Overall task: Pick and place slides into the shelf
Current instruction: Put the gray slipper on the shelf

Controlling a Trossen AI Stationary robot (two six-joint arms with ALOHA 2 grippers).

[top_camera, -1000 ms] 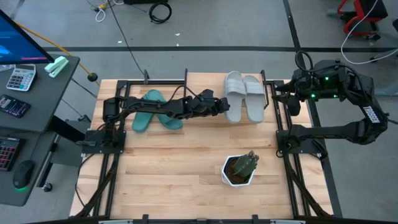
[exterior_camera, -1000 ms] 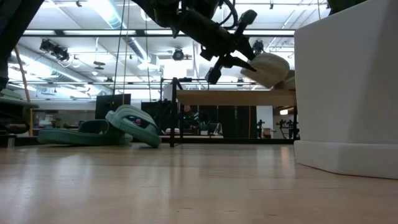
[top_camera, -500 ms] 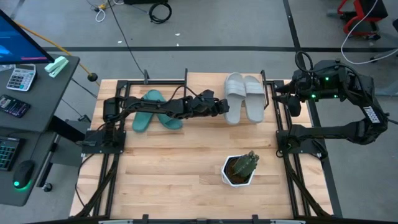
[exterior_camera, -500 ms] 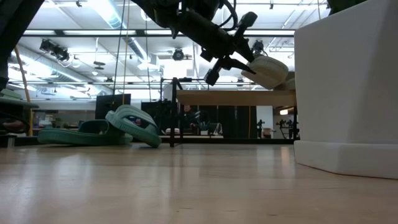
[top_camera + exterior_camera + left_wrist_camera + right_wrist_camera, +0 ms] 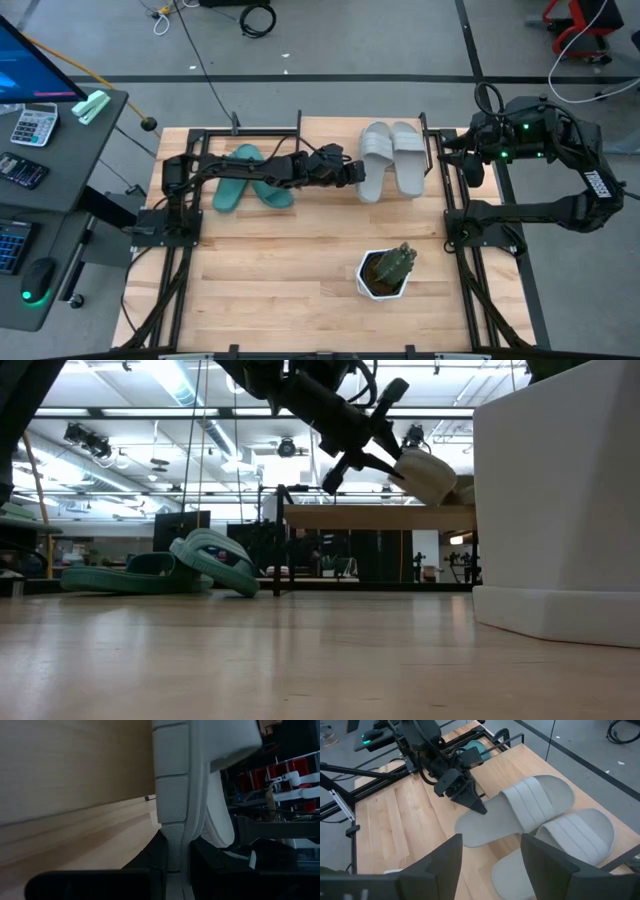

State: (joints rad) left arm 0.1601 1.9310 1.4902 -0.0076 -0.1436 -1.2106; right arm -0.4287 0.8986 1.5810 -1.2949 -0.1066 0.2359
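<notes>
Grey slide [image 5: 371,163] is clamped at its heel edge between the fingers of the left gripper [image 5: 357,172]; the left wrist view shows the ridged sole edge [image 5: 175,805] pinched between the two dark fingers. In the low view this slide [image 5: 425,473] hangs tilted, just above the shelf [image 5: 375,517], whose light plank top sits on thin black legs. Its partner, the second grey slide [image 5: 407,158], lies just beside it on the right; the right wrist view shows the two overlapping or touching along their long sides.

Teal pair [image 5: 245,178] lies on the slatted table [image 5: 290,270] at far left, under the left arm; one teal slide [image 5: 213,562] leans on the other, which lies flat [image 5: 130,577].

White pot [image 5: 381,281] holding a small cactus [image 5: 395,263] stands on the table toward the near side, well apart from the shelf; in the low view its white wall [image 5: 560,500] blocks the right part of the scene.

Right gripper [image 5: 490,865] hangs off the table's right edge, fingers apart and holding nothing, facing the grey pair.
</notes>
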